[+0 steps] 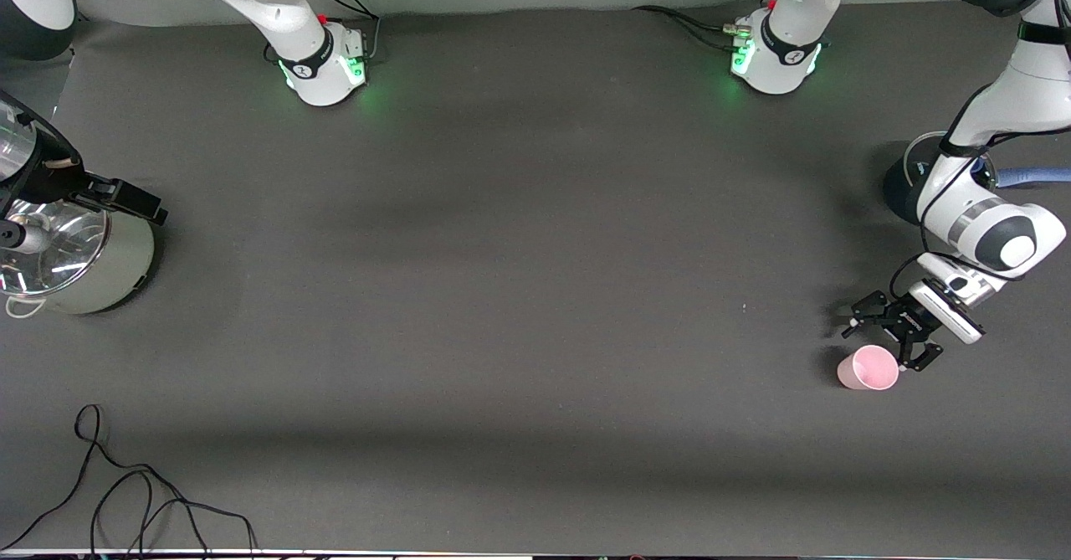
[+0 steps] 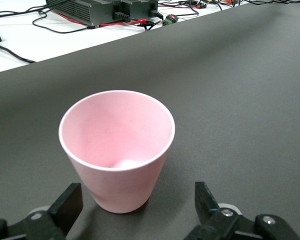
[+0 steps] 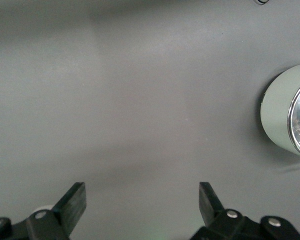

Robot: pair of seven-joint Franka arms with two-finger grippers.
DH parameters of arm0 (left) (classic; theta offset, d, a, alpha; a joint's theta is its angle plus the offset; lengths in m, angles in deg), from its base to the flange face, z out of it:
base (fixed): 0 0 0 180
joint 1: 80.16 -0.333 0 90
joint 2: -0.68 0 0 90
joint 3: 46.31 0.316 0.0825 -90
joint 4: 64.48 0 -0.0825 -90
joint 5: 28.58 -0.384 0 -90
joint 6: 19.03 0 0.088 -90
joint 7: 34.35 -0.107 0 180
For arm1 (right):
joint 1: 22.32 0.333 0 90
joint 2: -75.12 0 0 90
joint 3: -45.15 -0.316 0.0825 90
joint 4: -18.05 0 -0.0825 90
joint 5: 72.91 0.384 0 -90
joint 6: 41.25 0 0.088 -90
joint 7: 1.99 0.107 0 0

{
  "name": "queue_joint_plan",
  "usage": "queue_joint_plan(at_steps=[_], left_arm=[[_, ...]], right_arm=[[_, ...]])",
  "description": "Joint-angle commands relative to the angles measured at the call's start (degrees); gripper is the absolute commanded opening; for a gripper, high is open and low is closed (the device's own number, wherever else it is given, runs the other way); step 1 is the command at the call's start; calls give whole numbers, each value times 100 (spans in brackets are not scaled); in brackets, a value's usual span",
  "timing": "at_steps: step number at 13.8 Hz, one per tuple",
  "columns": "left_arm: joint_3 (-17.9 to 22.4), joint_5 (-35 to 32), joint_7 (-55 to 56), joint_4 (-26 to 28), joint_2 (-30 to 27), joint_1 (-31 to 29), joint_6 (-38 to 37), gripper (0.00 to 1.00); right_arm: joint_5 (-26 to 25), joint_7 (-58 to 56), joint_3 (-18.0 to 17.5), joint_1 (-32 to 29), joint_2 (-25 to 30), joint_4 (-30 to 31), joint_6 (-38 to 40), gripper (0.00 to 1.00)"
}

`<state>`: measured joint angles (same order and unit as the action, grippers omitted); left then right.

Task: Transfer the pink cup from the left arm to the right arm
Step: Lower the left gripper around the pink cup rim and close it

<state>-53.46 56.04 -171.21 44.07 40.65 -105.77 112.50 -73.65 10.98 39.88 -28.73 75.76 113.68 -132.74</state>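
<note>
Pink cup (image 1: 868, 367) pale pink, plain, no pattern, inside & out. Left gripper (image 1: 883, 336) black fingers, white/grey wrist. Right gripper (image 3: 142, 202) fingers black too. Table (image 1: 519, 292) dark grey, uniform. Pot (image 1: 79, 263) pale grey-green w/ shiny silver inside. Arm bases (image 1: 326, 66) white w/ green lights. Cable (image 1: 134, 501) black.

The table (image 1: 519, 292) is bare between the pot (image 1: 79, 263) at the right arm's end and the cup (image 1: 868, 367) at the left arm's end, so a gripper could cross there unhindered. The left gripper (image 1: 887, 336), fingers spread, sits just beside the cup; in the left wrist view the cup (image 2: 117, 150) stands upright between the fingers (image 2: 67, 206) with room either side. A dark round thing (image 1: 908, 177) stands farther from the camera than the cup. A cable (image 1: 142, 493) lies nearer the camera than the pot.
</note>
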Motion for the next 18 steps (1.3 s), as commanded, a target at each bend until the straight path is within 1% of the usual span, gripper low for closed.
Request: queue_joint_plan(at_steps=[1,8,13,17,18], left_arm=[[11,152,-174,-246,177,38,93,100],[-15,152,-157,-580,485,47,75,100],[-199,239,-130,-633,573,38,67,100],[-217,222,-130,-633,591,-32,-21,100],[-217,222,-139,-633,600,-58,-143,100]], right_arm=[[100,4,17,9,-2,-98,96,100],[100,4,17,26,-28,-133,87,100],[100,4,17,26,-28,-133,87,100],[100,4,17,35,-28,-133,87,100],[100,13,17,35,-28,-133,87,100]])
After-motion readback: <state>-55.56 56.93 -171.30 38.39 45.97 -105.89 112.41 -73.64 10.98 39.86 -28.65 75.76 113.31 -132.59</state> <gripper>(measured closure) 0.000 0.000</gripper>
